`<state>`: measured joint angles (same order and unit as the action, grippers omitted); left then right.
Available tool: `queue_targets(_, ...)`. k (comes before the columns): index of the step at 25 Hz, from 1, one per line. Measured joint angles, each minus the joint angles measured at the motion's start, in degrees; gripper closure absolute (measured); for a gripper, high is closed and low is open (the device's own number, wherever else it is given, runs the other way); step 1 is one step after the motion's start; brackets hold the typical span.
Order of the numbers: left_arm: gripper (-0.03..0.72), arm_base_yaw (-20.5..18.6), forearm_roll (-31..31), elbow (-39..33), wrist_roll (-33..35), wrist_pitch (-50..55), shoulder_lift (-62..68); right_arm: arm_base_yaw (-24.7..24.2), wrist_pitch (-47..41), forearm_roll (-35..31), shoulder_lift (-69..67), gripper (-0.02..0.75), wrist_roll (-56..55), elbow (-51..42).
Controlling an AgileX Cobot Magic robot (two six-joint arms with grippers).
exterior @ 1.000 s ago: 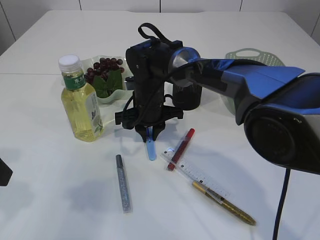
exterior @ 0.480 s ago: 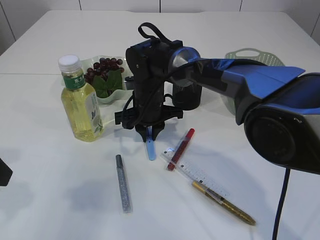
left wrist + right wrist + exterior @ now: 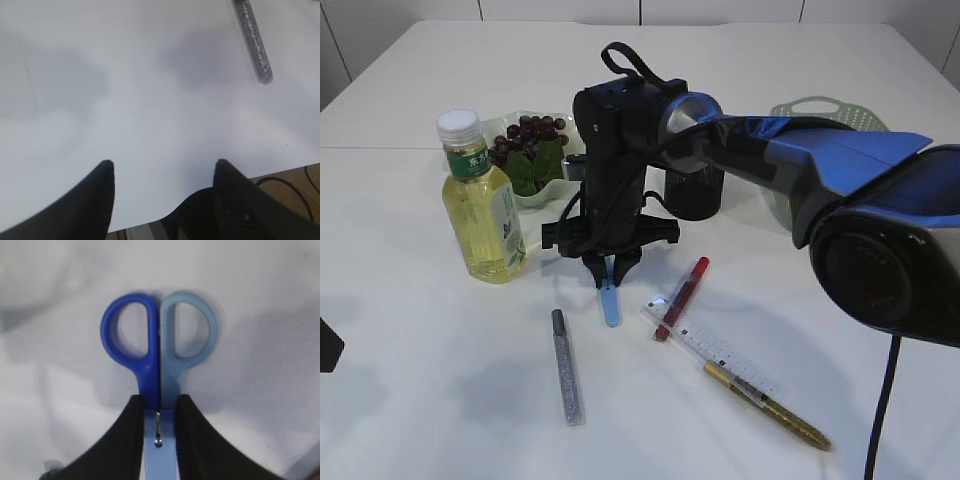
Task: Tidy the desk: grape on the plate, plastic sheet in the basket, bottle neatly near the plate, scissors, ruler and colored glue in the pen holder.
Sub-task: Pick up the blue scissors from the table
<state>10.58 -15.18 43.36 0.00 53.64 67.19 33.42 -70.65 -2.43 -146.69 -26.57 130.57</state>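
Right fingers (image 3: 132,435) clamp the scissors (image 3: 159,355) at the pivot; handles project toward 12 o'clock; left fingers (image 3: 102,192) spread, empty.

Glossy plastic scissors (image 3: 159,347), matt table (image 3: 260,280)

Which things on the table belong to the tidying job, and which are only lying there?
Job:
right hand gripping scissors
grapes on plate
bottle
ruler
glue sticks: silver, red, gold
pen holder
basket

Just lying about:
nothing visible
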Motion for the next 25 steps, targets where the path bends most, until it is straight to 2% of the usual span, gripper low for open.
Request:
queue_targets(3,0.232,0.00,0.09,0.00,0.00,0.00,0.00,0.00,0.12,-0.47,0.10,0.576,0.09,0.00)
queue_targets(8,0.235,0.00,0.21,0.00,0.00,0.00,0.00,-0.86,0.12,-0.60,0.79,0.624,0.82,0.00)
queue_targets(15,0.239,0.00,0.32,0.00,0.00,0.00,0.00,-1.97,0.24,-1.01,2.07,0.622,6.09,0.00)
queue_targets(18,0.240,0.00,0.32,0.00,0.00,0.00,0.00,-1.44,0.24,-0.41,2.07,0.563,9.08,0.00)
queue_targets(21,0.240,0.00,0.32,0.00,0.00,0.00,0.00,-1.05,0.24,-0.19,2.07,0.472,12.65,0.00)
queue_targets(25,0.240,0.00,0.42,0.00,0.00,0.00,0.00,-0.97,0.24,0.09,2.07,0.437,20.40,0.00)
